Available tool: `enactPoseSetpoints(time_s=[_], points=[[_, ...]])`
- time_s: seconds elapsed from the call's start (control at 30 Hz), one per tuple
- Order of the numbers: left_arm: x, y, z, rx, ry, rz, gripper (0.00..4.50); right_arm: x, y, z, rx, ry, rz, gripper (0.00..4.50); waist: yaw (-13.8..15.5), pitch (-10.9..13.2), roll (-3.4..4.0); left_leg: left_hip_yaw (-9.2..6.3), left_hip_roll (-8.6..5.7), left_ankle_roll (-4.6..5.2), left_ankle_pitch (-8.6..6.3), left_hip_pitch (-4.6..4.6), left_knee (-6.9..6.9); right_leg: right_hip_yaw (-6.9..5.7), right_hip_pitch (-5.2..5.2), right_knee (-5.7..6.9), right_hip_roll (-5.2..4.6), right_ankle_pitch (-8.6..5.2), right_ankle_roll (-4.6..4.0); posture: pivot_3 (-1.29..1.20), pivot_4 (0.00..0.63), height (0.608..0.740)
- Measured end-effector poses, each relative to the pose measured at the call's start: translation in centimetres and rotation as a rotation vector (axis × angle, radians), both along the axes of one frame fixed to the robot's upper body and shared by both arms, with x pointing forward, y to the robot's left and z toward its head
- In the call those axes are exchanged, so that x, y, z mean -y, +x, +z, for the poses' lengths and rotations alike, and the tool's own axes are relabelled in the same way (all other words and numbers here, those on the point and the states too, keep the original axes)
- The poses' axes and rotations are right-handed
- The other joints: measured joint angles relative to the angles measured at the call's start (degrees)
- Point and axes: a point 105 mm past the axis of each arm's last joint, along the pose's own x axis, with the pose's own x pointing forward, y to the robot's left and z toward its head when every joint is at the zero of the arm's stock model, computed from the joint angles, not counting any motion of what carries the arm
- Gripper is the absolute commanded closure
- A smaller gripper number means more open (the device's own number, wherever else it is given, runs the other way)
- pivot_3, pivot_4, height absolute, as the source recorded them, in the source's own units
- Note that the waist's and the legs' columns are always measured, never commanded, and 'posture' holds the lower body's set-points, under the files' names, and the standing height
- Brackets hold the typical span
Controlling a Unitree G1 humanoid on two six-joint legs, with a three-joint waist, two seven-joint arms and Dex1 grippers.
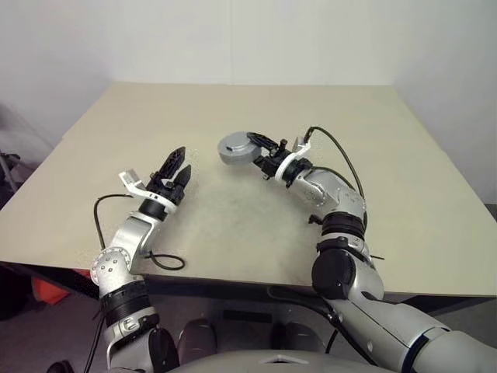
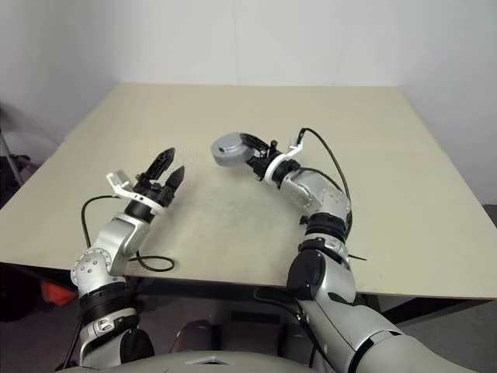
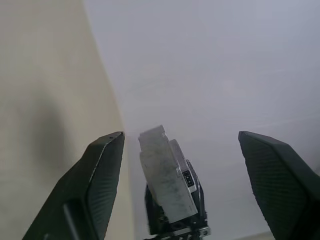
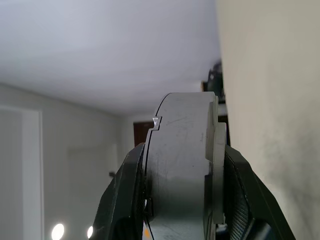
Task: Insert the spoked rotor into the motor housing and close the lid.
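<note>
motor housing [image 4: 182,165] interior — hidden, lower part cut off

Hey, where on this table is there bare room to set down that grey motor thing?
Bare patches: the table between the left gripper and the right gripper, the far half toward the wall, and the right side beyond the right arm. Only crowding: the near left edge, where a black cable loops. The right gripper holds the motor housing above the table.

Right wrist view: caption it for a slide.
Right gripper shut on the grey motor housing, held edge-on beside the beige table.
</note>
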Motion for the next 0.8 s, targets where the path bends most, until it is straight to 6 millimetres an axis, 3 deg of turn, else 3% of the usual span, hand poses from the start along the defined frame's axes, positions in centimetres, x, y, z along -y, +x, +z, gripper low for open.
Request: enactPoseSetpoints(time_s=[0.43,0.63,0.8], points=[[4.4,1.9,1.4,0.010,-0.125,-0.184,0.87,-1.1,-1.0,1.3,0.073,-0.007,0.069,2.55,0.13,0.00,-0.03,-0.04,-0.04,-0.06,0.03,-0.02,0.02,0.00,0.01,0.03,0.00,0.04,0.10,0.00,0.000,0.740],[6.8,2.7,1.4,0.003,-0.126,-0.264,0.87,-1.5,-1.4,0.6,0.063,-0.031,0.085,2.55,0.15,0.00,-0.04,-0.06,-0.06,-0.07,0.04,-0.05,0.03,0.00,0.00,0.03,0.00,0.06,0.14,0.00,0.000,0.740],[7.7,2.7,0.8,-0.003,-0.103,-0.302,0.87,-1.3,-1.5,0.5,0.071,-0.045,0.077,2.55,0.11,0.00,-0.04,-0.07,-0.06,-0.07,0.04,-0.15,0.03,0.00,0.00,0.04,0.00,0.06,0.14,0.00,0.000,0.740]])
